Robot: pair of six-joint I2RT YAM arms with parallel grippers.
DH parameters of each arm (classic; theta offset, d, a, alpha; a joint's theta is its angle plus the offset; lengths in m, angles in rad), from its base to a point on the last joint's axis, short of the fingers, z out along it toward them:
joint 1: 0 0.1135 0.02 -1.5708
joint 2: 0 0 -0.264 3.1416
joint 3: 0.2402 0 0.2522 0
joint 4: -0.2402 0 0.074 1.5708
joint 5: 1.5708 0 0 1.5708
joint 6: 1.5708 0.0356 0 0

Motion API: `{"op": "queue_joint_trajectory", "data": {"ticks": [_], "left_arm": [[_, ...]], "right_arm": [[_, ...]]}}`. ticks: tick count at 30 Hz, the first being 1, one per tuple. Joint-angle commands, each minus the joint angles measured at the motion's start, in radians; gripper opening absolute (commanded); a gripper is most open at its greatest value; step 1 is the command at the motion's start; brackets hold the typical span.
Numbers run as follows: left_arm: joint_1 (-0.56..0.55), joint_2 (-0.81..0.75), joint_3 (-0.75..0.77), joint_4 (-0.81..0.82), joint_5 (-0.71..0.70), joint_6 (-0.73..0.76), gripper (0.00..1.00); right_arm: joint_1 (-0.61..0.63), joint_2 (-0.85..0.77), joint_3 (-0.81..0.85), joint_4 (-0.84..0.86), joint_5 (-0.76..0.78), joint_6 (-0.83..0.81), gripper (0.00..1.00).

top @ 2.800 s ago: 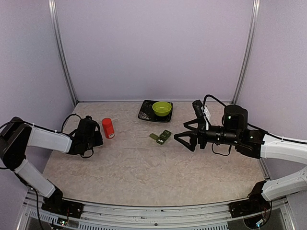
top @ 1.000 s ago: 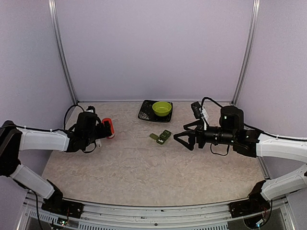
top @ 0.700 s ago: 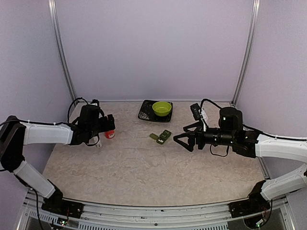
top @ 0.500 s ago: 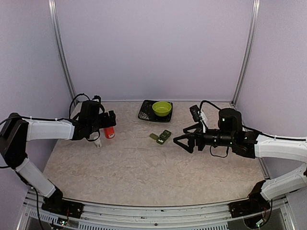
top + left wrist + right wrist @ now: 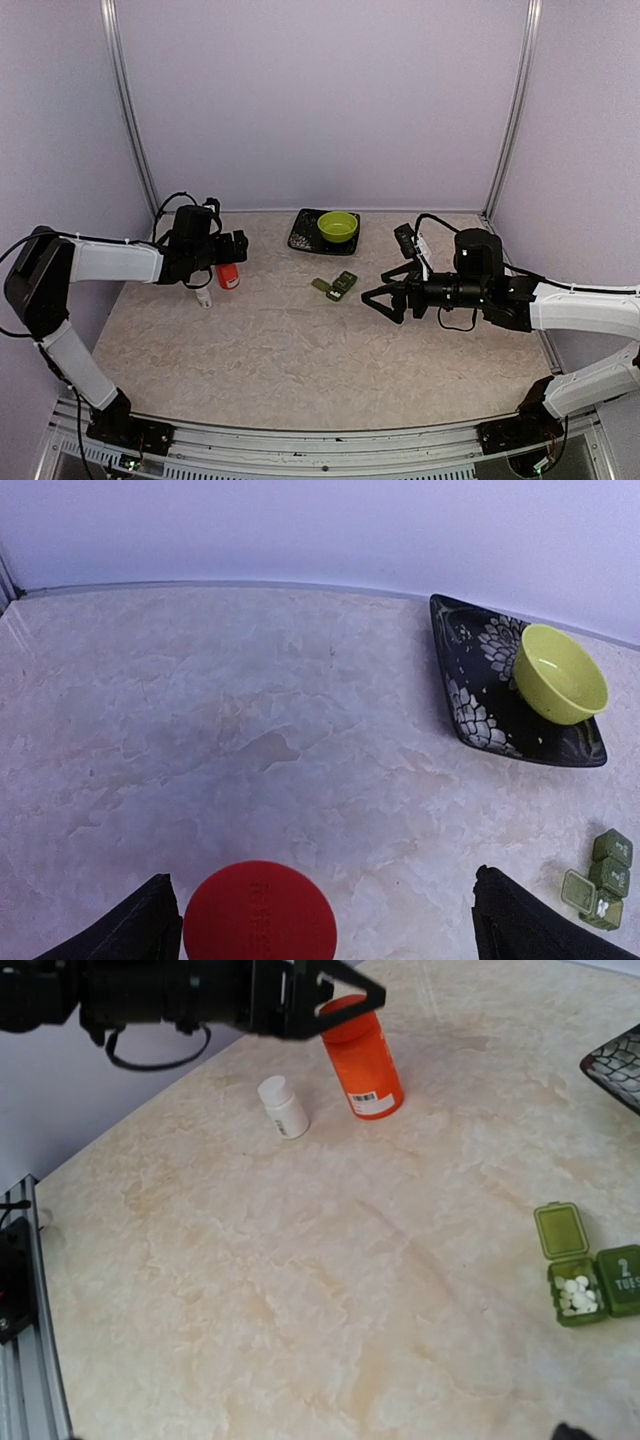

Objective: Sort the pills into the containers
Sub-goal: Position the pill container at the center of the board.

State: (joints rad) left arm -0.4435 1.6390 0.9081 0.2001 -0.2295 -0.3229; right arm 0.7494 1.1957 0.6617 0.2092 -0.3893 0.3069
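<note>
Over on the left side of the desk [image 5: 300,350], the left fingers [image 5: 135,930] hang spread wide above the red pill bottle [image 5: 228,275]. In the wrist view its round cap sits between them, and they are not closed on it. They grasp nothing. Just beside the red bottle, on its near side, a small white bottle [image 5: 283,1107] stands upright on the marbled top.

Middle of the desk now: the containers [image 5: 338,285] lie in their short green row, near the black patterned tray [image 5: 480,715] that carries the lime-green bowl [image 5: 560,673]. One lid is flipped back and white pills [image 5: 575,1297] show in that open compartment. The box next to it is shut and marked with a 2.

Across on the right, the right fingers [image 5: 375,298] are released too, splayed open and empty. They hover just to the right of the containers and point toward them without touching. Both arms reach in low over the surface from opposite sides.
</note>
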Motion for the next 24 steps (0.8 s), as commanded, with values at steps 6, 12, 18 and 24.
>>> {"op": "queue_joint_trajectory", "data": {"ticks": [6,12,18,24], "left_arm": [[0.039,0.047,0.106,-0.040,0.063,0.051,0.91],[0.045,0.086,0.155,-0.116,0.041,0.040,0.86],[0.055,0.124,0.169,-0.142,0.025,0.040,0.84],[0.056,0.123,0.159,-0.156,0.027,0.023,0.74]], "right_arm": [[-0.010,-0.017,-0.012,-0.028,-0.018,-0.019,1.00],[-0.010,0.000,-0.003,-0.034,-0.028,-0.019,1.00],[-0.010,-0.007,-0.015,-0.031,-0.030,-0.009,1.00],[-0.010,-0.019,-0.024,-0.036,-0.025,-0.008,1.00]]}}
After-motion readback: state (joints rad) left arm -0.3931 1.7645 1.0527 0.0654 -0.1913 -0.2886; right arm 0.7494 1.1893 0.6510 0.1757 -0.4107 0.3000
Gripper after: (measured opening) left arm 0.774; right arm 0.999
